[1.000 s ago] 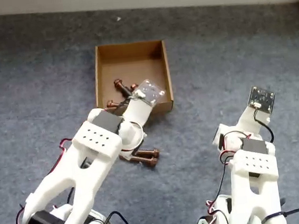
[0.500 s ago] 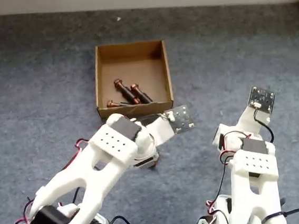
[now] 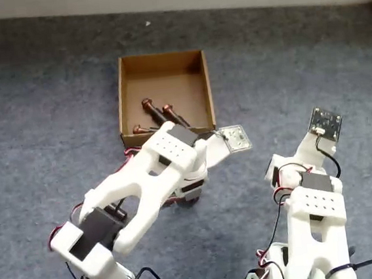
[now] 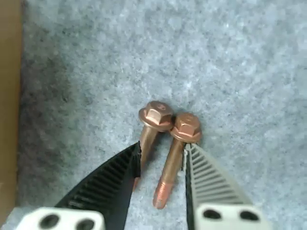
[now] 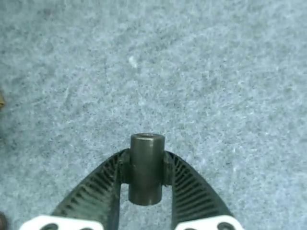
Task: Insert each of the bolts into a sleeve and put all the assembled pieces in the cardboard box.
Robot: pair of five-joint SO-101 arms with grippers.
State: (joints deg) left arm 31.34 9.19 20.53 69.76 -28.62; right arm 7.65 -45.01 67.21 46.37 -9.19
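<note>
Two bolts (image 4: 186, 128) on carpet (image 4: 216, 57) beside cardboard box (image 4: 9, 96).

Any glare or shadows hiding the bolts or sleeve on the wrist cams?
Left wrist view: small highlights on the two copper hex-head bolts, soft shadow on the grey carpet beside them. Right wrist view: black cylindrical sleeve evenly lit, no glare.

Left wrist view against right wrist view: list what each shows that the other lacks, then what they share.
Left wrist view, not the right: two copper bolts side by side, with the open left pincer straddling them. Right wrist view, not the left: a dark sleeve clamped in the right pincer. Both: grey carpet and black ribbed fingers.
</note>
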